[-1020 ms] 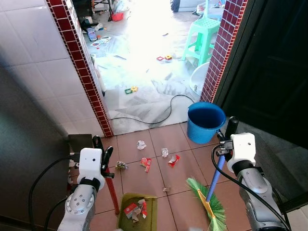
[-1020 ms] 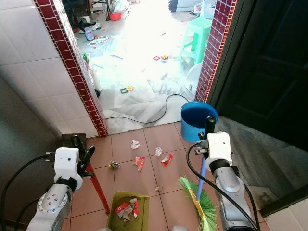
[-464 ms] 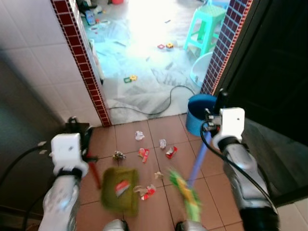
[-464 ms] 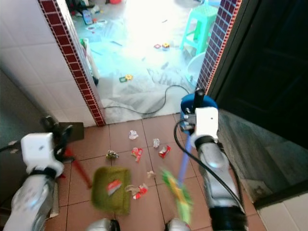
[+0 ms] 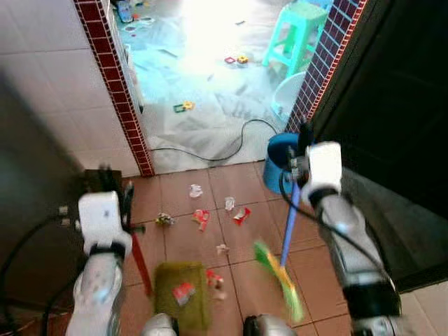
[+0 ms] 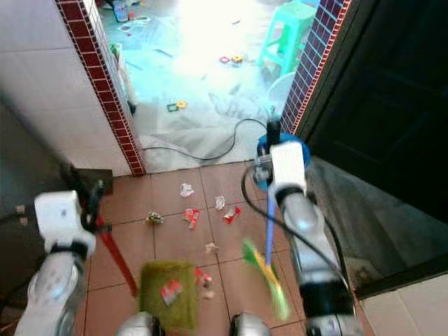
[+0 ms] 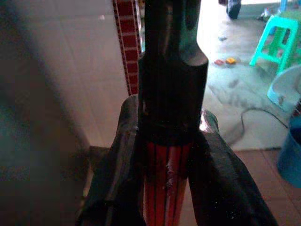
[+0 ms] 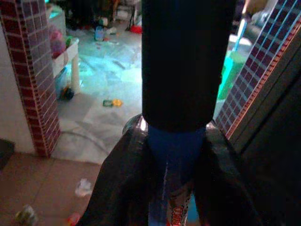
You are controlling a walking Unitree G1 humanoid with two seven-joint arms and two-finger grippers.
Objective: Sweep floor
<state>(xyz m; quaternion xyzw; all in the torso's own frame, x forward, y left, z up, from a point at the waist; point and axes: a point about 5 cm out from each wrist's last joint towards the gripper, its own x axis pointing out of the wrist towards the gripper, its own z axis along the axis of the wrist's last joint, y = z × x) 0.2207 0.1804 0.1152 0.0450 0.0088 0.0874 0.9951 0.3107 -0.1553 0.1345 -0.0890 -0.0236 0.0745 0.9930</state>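
While both arms are at work on the brown tiled floor (image 5: 189, 241), the sweeping looks, by my judgement, roughly half done. The left hand (image 5: 115, 192) pinches the red handle (image 7: 164, 188) of the green dustpan (image 5: 180, 304), its fingers (image 7: 120, 155) pressed to either side of the shaft. The pan sits flat on the tiles just before the robot's feet. The right hand (image 5: 302, 143) is closed the same way around the blue handle (image 8: 173, 155) of the broom (image 5: 278, 276), whose green and yellow bristles rest on the floor just beside the pan, to its right.

One red and white scrap (image 5: 183, 294) lies inside the dustpan, and another small reddish piece (image 5: 215, 283) sits at its right edge, touching or nearly so; blur keeps me from saying which.

Still loose on the tiles, farther out toward the doorway, I count about six bits of litter: a white crumpled paper (image 5: 195, 190), a second small white wad (image 5: 229, 204), a red and white wrapper (image 5: 242, 215), another red wrapper (image 5: 201, 218), a dark crumpled lump (image 5: 164, 220), and a pale scrap (image 5: 222, 248) nearer the pan. These remain to be drawn back and gathered.

One blue bucket (image 5: 280, 154) stands by the threshold, partly behind the right arm. Beyond it lie one black cable (image 5: 231, 150), one turquoise stool (image 5: 294, 31) and a few small toys scattered on the wet grey floor.
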